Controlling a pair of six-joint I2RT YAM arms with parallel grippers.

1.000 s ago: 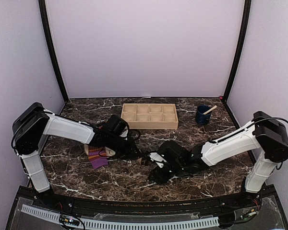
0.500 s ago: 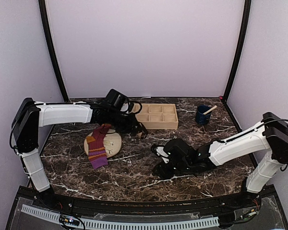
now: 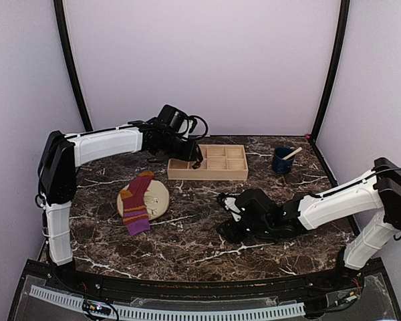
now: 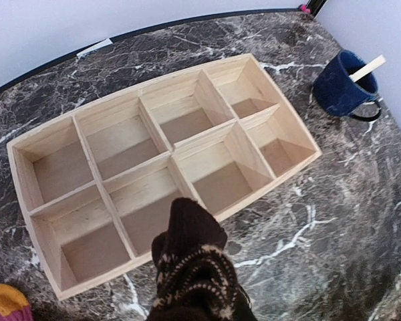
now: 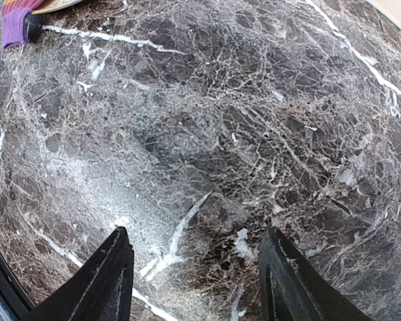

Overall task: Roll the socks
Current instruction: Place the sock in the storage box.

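One argyle sock [image 4: 194, 267] hangs clenched in the left end effector [image 3: 189, 157] over the tray [image 3: 207, 175] at 12 o'clock, seemingly bunched. The striped sock [image 3: 137, 204] drapes the plate [image 3: 159, 197] at 9 o'clock. The right end effector [image 5: 197, 264] gapes empty. The bunched one goes into the tray.

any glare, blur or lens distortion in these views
Top external: soft, even light, no harsh shadows. Left wrist: the wide lens bows the wooden tray along its edges, and the argyle sock, close to the lens, looks soft. Right wrist: the marble table bulges, with a pale sheen left of centre.
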